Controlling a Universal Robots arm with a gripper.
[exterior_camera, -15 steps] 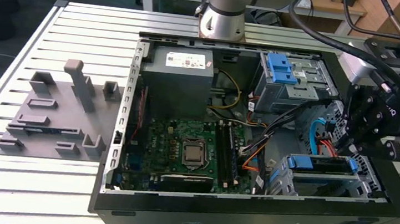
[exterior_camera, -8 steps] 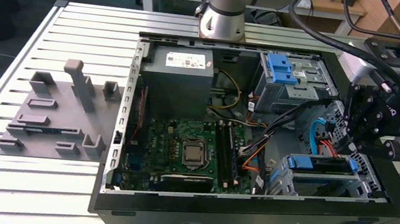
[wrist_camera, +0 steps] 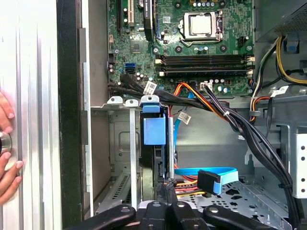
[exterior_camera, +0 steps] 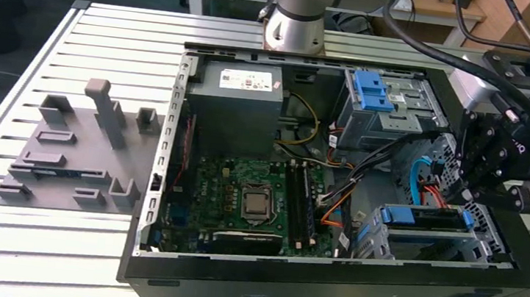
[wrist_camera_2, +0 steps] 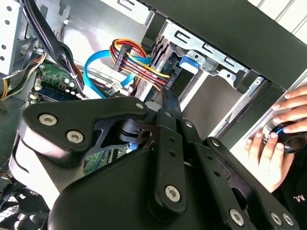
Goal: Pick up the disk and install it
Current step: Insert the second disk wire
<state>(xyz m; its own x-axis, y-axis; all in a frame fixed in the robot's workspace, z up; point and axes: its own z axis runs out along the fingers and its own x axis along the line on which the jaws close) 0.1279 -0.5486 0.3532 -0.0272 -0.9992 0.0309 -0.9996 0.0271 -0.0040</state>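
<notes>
Disk seated in drive cage, near right corner of PC case. Gripper just above it; fingers closed, gripping nothing.

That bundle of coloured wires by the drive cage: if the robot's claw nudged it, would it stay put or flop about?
The coloured wires would probably bend aside easily; they hang in loose curves. They would likely spring partway back, since both ends look anchored inside the case. The flat blue cable looks a little stiffer, holding its own arc near the gripper.
</notes>
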